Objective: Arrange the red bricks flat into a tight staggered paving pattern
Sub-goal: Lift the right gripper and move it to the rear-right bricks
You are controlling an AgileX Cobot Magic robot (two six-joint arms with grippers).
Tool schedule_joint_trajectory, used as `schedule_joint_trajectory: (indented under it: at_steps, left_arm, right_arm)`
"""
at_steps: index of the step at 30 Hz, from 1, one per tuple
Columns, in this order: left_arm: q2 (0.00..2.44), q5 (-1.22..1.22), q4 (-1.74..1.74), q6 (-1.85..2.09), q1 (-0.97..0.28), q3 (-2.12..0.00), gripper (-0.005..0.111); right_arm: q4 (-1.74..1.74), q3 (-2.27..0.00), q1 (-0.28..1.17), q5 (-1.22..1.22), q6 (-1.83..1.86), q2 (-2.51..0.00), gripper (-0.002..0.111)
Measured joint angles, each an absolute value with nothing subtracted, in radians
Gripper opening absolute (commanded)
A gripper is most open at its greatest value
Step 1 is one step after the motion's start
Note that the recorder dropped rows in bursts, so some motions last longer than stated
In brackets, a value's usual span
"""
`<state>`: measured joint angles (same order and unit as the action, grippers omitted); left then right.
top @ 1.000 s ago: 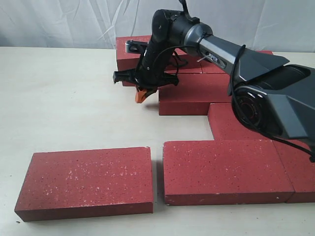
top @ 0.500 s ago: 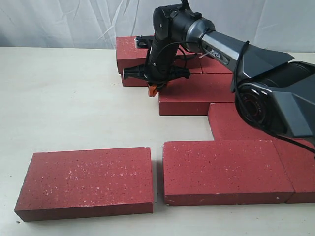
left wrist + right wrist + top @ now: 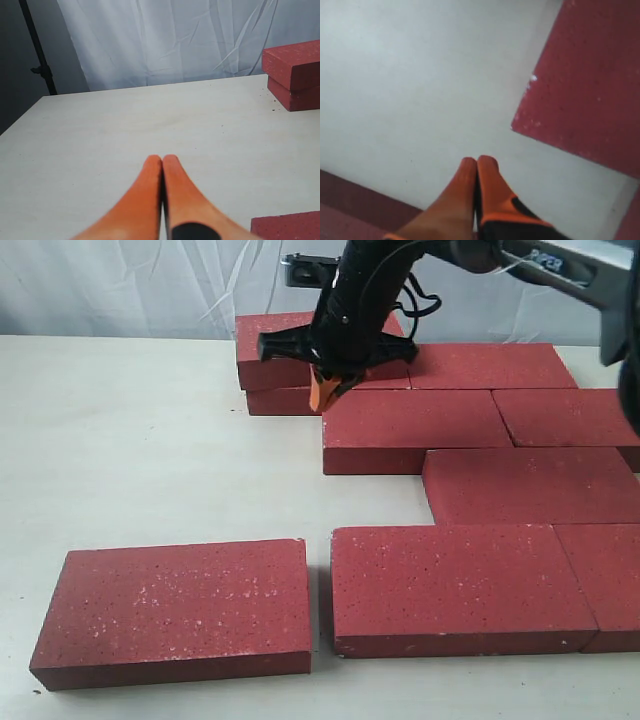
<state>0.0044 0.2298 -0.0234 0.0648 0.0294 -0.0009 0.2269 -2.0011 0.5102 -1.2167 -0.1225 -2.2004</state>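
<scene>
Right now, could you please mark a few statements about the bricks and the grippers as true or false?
1. The left gripper and the right gripper are both shut, holding nothing. True.
2. The front-left brick touches the neighbour brick. False: a narrow gap separates them.
3. A top brick lies stacked on a lower brick at the far side. True.
4. The right gripper rests on the front-left brick. False: it hangs by the top brick, far from it.
</scene>
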Motion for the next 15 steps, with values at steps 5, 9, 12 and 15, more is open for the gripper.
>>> schedule_joint_trajectory:
  at_steps: [5, 9, 12, 15]
  left_arm:
    - [0.004, 0.230, -0.023, 0.065, 0.029, -0.001, 0.000]
    - [0.004, 0.230, -0.023, 0.065, 0.029, -0.001, 0.000]
    - [0.004, 0.230, -0.023, 0.065, 0.029, -0.001, 0.000]
    - [0.004, 0.230, -0.023, 0.065, 0.029, -0.001, 0.000]
  right_arm:
    - [0.209, -1.780, 0.481, -1.215, -0.102, -2.040, -0.001]
    - [0.207, -1.588, 0.431, -1.192, -0.086, -1.888, -0.001]
    - [0.207, -1.487, 0.379, -1.167, -0.069, -1.804, -0.001]
    - [0.207, -1.398, 0.316, -1.138, -0.052, -1.717, -0.001]
